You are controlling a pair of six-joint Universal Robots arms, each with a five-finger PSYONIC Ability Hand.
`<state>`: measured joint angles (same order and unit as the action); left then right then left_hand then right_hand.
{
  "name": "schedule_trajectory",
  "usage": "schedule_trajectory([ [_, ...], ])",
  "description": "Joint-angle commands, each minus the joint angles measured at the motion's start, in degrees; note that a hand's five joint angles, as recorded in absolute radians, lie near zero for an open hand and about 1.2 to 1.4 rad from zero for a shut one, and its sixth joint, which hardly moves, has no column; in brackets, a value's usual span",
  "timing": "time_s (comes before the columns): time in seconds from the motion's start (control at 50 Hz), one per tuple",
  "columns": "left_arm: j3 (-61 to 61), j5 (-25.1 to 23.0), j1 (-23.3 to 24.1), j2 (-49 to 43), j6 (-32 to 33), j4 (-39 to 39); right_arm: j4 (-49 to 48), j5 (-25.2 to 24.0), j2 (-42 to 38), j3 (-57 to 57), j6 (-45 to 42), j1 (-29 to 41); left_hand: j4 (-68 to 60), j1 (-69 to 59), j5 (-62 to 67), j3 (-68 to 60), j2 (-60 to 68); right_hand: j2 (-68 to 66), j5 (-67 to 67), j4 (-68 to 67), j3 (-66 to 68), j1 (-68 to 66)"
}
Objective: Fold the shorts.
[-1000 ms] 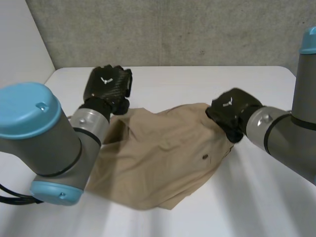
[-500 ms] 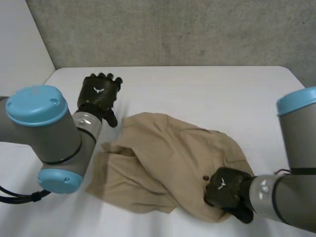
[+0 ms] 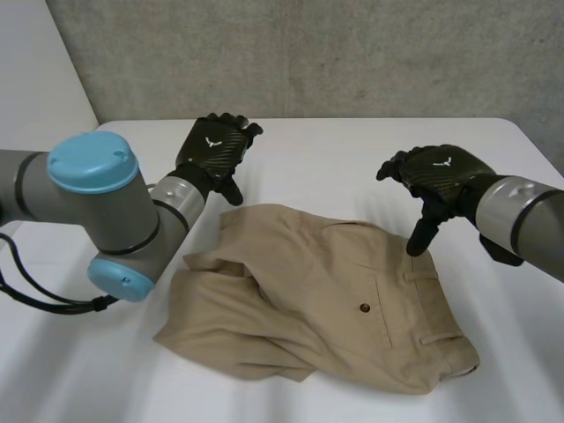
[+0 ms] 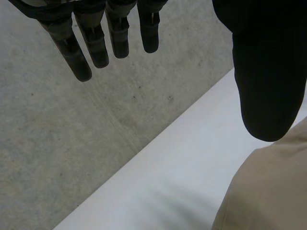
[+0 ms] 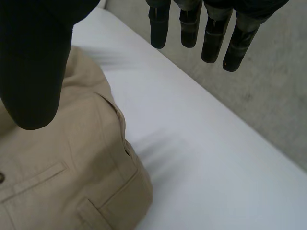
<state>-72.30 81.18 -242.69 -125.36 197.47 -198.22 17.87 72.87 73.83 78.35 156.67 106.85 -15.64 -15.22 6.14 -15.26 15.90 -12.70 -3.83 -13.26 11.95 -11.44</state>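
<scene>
The tan shorts [image 3: 317, 295] lie folded over on the white table [image 3: 352, 159], waistband and back pocket button towards the right front. My left hand [image 3: 211, 154] hovers open above the table just behind the shorts' far left corner; in its wrist view the fingers [image 4: 96, 45] are straight and the thumb [image 4: 268, 86] hangs over the tan cloth [image 4: 268, 191], holding nothing. My right hand [image 3: 436, 176] is raised open over the shorts' right edge near the waistband. Its straight fingers [image 5: 192, 26] are above bare table behind the shorts, its thumb by the waistband's far end.
A grey concrete wall [image 3: 308, 53] runs behind the table's far edge. Bare table surface lies behind the shorts and to their right [image 3: 511, 317]. My left arm's blue-capped elbow [image 3: 97, 211] stands at the shorts' left side.
Both hands have let go of the shorts and opened. The right hand carried the cloth to the front, then rose back; the shorts still lie rumpled. The left hand lowered slightly.
</scene>
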Motion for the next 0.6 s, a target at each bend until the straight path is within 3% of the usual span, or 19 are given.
schedule_trajectory([
  [0.02,5.50,-1.20,-0.85,-5.42,0.02,2.04,0.76,4.55,-13.42,-7.58,3.99,0.55,-4.00,-4.42,3.49,-4.38,3.73,2.70,3.83,3.26,-1.95,1.44],
  [0.1,5.77,-3.22,-1.91,-5.78,-0.16,4.59,0.50,7.63,-19.49,-11.01,4.78,0.55,-4.00,-4.42,3.49,-4.38,3.73,2.13,3.26,2.69,-1.39,0.87],
  [0.22,4.89,-3.49,-2.52,-5.34,-2.53,5.65,0.41,8.17,-24.43,-13.92,5.58,0.99,-4.00,-4.42,3.49,-4.38,3.73,-7.28,-6.16,-6.73,8.03,-8.55],
  [0.26,4.01,-3.49,-3.14,-5.16,-2.97,5.74,0.32,8.08,-25.05,-14.54,5.58,1.26,-4.00,-4.42,3.49,-4.38,3.73,-24.22,-23.10,-23.67,24.97,-25.49],
  [0.28,3.75,-3.58,-3.23,-5.07,-2.97,5.65,0.23,8.00,-25.05,-14.63,5.58,1.26,-4.00,-4.42,3.49,-4.38,3.73,-36.29,-35.16,-35.73,37.03,-37.55],
  [0.3,3.39,-3.58,-3.32,-4.90,-2.97,5.65,0.15,7.82,-24.87,-14.63,5.66,1.34,-4.00,-4.42,3.49,-4.38,3.73,-60.72,-59.59,-60.16,61.47,-61.99],
  [0.32,3.04,-3.58,-3.40,-4.46,-2.97,5.65,-0.20,7.56,-24.52,-14.63,5.75,1.52,-3.83,-4.25,3.32,-4.21,3.56,-67.24,-66.11,-66.68,67.98,-68.50],
  [0.42,2.78,-3.84,-3.93,-3.49,-2.97,5.73,-0.21,4.05,-20.75,-14.02,5.49,3.19,-2.99,-3.41,2.48,-3.37,2.72,-67.30,-66.17,-66.74,68.05,-68.56],
  [0.6,2.86,-4.81,-4.72,-3.49,-3.15,5.91,-2.14,-0.88,-5.20,-7.51,2.51,5.56,-2.15,-2.57,1.64,-2.53,1.88,-67.30,-66.17,-66.74,68.05,-68.56],
])
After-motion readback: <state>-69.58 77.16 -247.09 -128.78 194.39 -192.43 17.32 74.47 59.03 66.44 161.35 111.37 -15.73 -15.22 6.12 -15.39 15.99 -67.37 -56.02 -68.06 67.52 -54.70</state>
